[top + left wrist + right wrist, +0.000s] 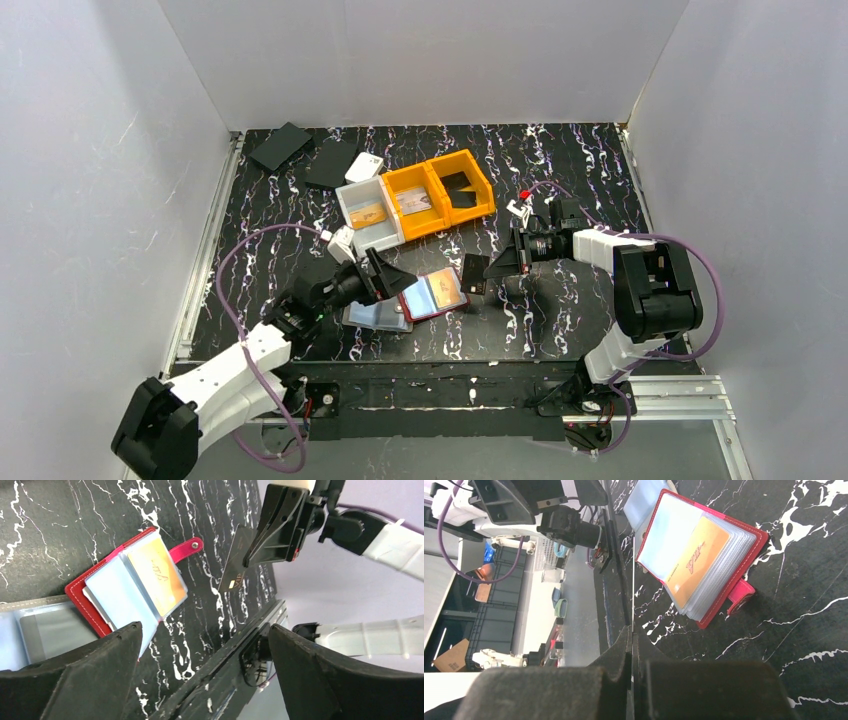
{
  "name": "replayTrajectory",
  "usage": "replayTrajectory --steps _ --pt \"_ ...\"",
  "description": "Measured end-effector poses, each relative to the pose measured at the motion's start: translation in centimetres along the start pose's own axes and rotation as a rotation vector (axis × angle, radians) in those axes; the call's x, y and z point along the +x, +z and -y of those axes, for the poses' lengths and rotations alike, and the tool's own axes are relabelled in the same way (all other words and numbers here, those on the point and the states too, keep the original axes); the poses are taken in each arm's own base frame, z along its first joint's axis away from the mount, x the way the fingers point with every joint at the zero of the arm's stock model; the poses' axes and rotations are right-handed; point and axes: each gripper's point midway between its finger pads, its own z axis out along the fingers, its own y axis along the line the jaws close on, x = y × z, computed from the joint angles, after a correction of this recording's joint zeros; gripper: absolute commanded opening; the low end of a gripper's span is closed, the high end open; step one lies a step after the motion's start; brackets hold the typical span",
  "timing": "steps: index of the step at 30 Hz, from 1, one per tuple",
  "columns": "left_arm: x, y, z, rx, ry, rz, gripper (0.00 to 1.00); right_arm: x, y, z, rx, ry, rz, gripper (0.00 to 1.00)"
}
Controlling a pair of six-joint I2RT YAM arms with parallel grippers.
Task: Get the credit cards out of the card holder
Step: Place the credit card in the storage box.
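The red card holder (452, 302) lies open on the black marbled table, an orange card (445, 292) showing in its clear sleeves. It also shows in the left wrist view (82, 587) and the right wrist view (751, 545). My right gripper (497, 266) is shut on a black card (476, 272), held roughly flat just above the table to the right of the holder. The card shows face-on in the left wrist view (234, 562) and edge-on in the right wrist view (632, 580). My left gripper (388, 277) is open and empty at the holder's left side.
A grey-blue plastic sleeve (375, 316) lies under the left gripper, beside the holder. Behind stand a white bin (385, 236) and two yellow bins (480, 187) holding cards. Black flat items (280, 145) lie at the back left. The table's front rail (440, 385) is close.
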Motion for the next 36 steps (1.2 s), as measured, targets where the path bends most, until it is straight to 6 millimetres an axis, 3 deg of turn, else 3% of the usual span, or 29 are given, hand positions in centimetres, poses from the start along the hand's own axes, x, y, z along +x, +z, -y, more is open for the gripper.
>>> replayTrajectory --steps 4,8,11,14,17,19,22,23,24,28,29,31,34,36 --pt "0.1 -0.6 0.5 0.017 0.008 -0.003 0.98 0.0 0.0 -0.3 -0.016 -0.012 0.001 0.01" --pt "1.9 0.1 0.6 0.041 0.002 -0.097 0.96 -0.1 -0.1 -0.9 -0.046 -0.022 0.003 0.01" --pt "4.5 1.3 1.6 0.068 0.025 -0.195 0.90 -0.1 -0.1 -1.5 -0.075 -0.035 0.004 0.01" --pt "5.6 3.4 4.5 0.146 0.072 -0.233 0.81 -0.1 -0.1 -2.1 -0.107 -0.038 0.005 0.01" --pt "6.2 6.2 4.7 0.147 0.068 -0.245 0.72 0.1 -0.2 -2.6 -0.133 -0.023 0.003 0.01" --pt "6.5 7.7 4.6 0.145 0.058 -0.251 0.61 0.0 -0.3 -2.9 -0.146 -0.025 0.003 0.01" --pt "6.4 9.6 5.4 0.182 0.042 -0.255 0.32 -0.1 -0.3 -3.0 -0.151 -0.031 0.004 0.01" --pt "6.4 10.2 5.9 0.212 0.032 -0.262 0.13 -0.1 -0.3 -3.0 -0.151 -0.033 0.004 0.01" --pt "6.6 10.4 5.9 0.217 0.029 -0.266 0.00 -0.1 -0.3 -3.0 -0.151 -0.033 0.004 0.01" --pt "6.9 10.7 6.6 0.275 0.006 -0.282 0.00 -0.1 -0.3 -2.7 -0.136 -0.038 0.005 0.01" --pt "6.9 10.7 6.8 0.288 0.004 -0.280 0.00 -0.2 -0.4 -2.7 -0.136 -0.038 0.008 0.05" --pt "6.9 10.5 7.0 0.304 0.008 -0.276 0.00 -0.2 -0.4 -2.8 -0.142 -0.038 0.009 0.26" --pt "7.1 10.0 6.5 0.307 0.015 -0.277 0.00 -0.1 -0.3 -2.5 -0.115 -0.034 0.000 0.51" --pt "7.3 9.4 5.8 0.296 0.027 -0.285 0.00 -0.2 -0.3 -2.3 -0.085 -0.051 -0.008 0.59"
